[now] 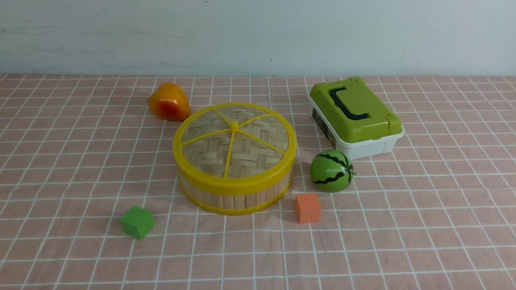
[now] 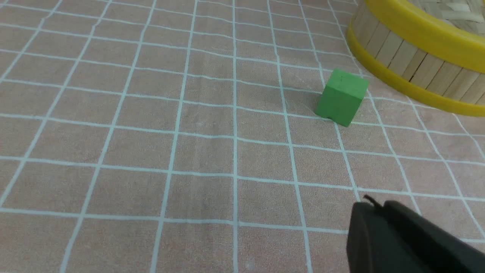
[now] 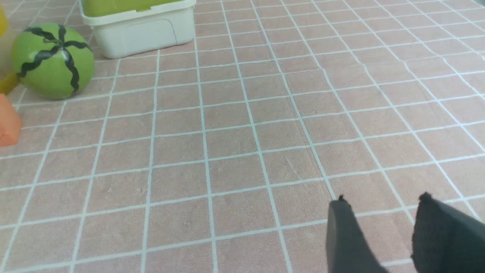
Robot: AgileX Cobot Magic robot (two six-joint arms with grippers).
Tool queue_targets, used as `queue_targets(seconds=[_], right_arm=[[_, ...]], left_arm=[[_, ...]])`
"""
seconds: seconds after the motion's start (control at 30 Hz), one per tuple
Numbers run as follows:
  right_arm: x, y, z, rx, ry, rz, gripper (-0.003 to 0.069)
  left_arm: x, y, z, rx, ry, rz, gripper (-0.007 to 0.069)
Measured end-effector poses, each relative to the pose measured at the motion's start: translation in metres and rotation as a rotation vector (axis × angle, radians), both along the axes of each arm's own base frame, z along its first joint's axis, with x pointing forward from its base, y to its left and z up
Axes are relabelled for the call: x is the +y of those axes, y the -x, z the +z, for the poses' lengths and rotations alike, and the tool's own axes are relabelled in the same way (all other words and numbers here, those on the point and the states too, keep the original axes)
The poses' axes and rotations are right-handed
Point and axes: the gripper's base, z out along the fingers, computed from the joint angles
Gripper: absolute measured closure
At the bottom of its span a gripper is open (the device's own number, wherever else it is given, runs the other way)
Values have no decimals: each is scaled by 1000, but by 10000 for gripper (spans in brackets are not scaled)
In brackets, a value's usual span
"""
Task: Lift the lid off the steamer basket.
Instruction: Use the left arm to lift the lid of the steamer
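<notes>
Right wrist view shows the right gripper (image 3: 383,198) with its two dark fingertips parted. Checked tablecloth (image 3: 235,151) shows in the gap and nothing is held. Further out from it lie the toy watermelon (image 3: 53,60) and the white-and-green box (image 3: 140,30), both well apart from the fingers.

The left gripper (image 2: 377,206) looks pressed closed on nothing, since no cloth shows between its fingers. The green cube (image 2: 342,98) lies ahead of it, and the steamer basket (image 2: 413,68) beyond that.

The lid (image 1: 234,141) sits squarely on the steamer basket in the middle of the table, its yellow rim seated all round, so the reach has not yet begun. The thick rim is probably the best place to grip. The fingers should open wide and come down over the near edge, pinching the rim only and not the slatted wall below it. The lid should then rise straight up, so the light basket is not dragged or tipped. The left gripper would have to open first. The orange cube (image 1: 307,208) and the green cube flank the near side and should be avoided.

Neither arm shows in the front view. Both seem drawn back on the robot's side, wrists low and angled forward over the cloth.
</notes>
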Motion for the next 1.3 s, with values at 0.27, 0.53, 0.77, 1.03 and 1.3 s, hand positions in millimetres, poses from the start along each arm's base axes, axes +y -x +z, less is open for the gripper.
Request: queue_targets(seconds=[0.27,0.53,0.77,1.03,1.3], right_arm=[[0,0,0,0,0,0,418],[0,0,0,0,0,0,418],[0,0,0,0,0,0,418],[0,0,0,0,0,0,418],[0,0,0,0,0,0,418]], left_arm=[[0,0,0,0,0,0,587],[0,0,0,0,0,0,580],[0,0,0,0,0,0,571],[0,0,0,0,0,0,563],[1,-3,9,-105,3,12,553]])
